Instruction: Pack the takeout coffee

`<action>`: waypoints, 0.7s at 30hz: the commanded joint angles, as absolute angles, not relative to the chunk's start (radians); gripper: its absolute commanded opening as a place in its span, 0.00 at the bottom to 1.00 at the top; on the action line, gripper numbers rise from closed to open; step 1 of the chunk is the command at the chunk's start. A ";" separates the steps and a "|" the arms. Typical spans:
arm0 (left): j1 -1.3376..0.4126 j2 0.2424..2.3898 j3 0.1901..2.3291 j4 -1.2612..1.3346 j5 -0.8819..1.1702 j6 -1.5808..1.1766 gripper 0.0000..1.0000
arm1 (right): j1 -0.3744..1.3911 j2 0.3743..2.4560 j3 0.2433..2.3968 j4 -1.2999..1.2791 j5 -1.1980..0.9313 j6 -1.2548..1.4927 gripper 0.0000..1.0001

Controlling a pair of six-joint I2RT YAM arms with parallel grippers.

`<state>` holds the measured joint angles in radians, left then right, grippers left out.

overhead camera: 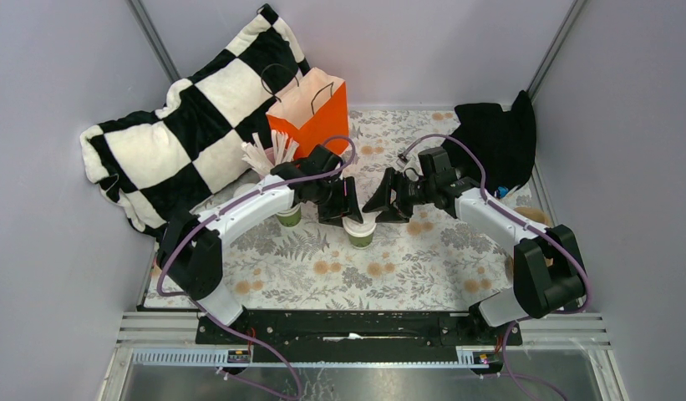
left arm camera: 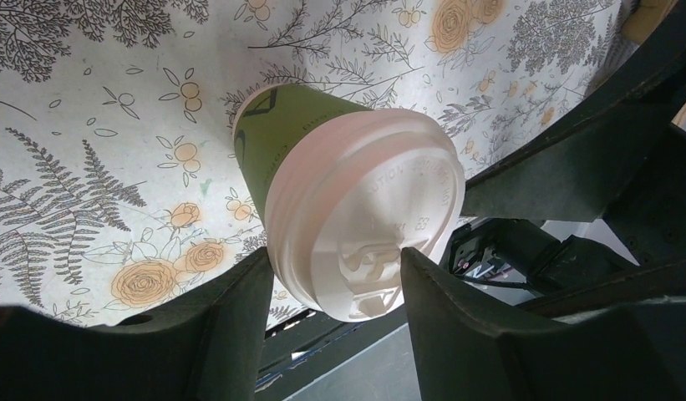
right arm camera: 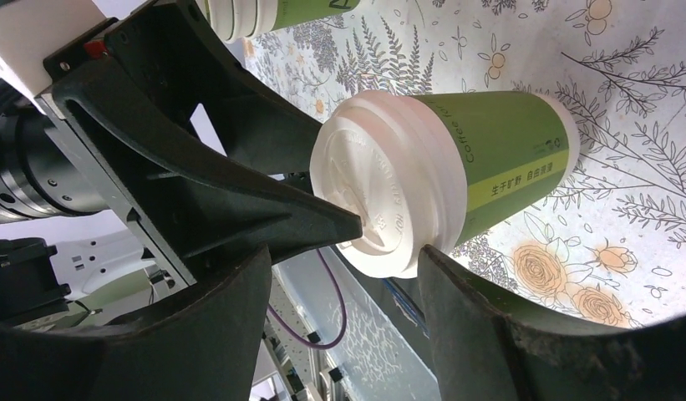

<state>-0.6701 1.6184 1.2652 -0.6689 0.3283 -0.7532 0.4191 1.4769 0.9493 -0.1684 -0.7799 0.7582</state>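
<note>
Takeout coffee cup (left arm camera: 364, 213), green paper with a white lid, stands upright on the tabletop (overhead camera: 423, 267), and both grippers crowd it. In the left wrist view the left gripper (left arm camera: 335, 255) has its fingers (left arm camera: 231, 326) spread, one on each side of the lid's edge. They are not clamped on the cup, and I cannot tell whether either tip touches the lid. From the right wrist view, the right gripper (right arm camera: 343, 255) is likewise apart, holding nothing. The same cup (right arm camera: 456, 159) shows beyond the gap between its fingers, and one black finger of the left gripper points at the lid.

From above, this cup (overhead camera: 358, 230) sits near the middle of the flowered tabletop. The left gripper (overhead camera: 343, 205) is just behind and to its left, and the right gripper (overhead camera: 381, 200) is just behind and to its right.

A second lidded green cup (overhead camera: 289, 215) stands a little further left, partly under the left arm; its lid edge also shows at the top of the right wrist view (right arm camera: 264, 12).

Behind the cups an orange paper bag (overhead camera: 310, 117) stands open, with a bundle of white sticks (overhead camera: 264, 154) just in front of it. A checkered pillow (overhead camera: 180, 142) fills the far left corner, and a black cloth (overhead camera: 498, 134) lies at the far right.
</note>
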 commanded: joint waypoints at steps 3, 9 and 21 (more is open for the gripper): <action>-0.671 1.576 1.246 -0.616 0.329 -0.765 0.60 | 0.437 1.467 0.982 -0.133 -0.805 0.771 0.71; -0.672 1.587 1.231 -0.611 0.325 -0.759 0.60 | 0.436 1.459 0.990 -0.235 -0.726 0.711 0.74; -0.672 1.588 1.181 -0.561 0.310 -0.758 0.56 | 0.411 1.501 0.971 -0.251 -0.737 0.670 0.73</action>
<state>-0.6704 1.6142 1.2015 -0.6044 0.3264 -0.7609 0.4210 1.4765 0.9508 -0.2638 -0.6994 0.7002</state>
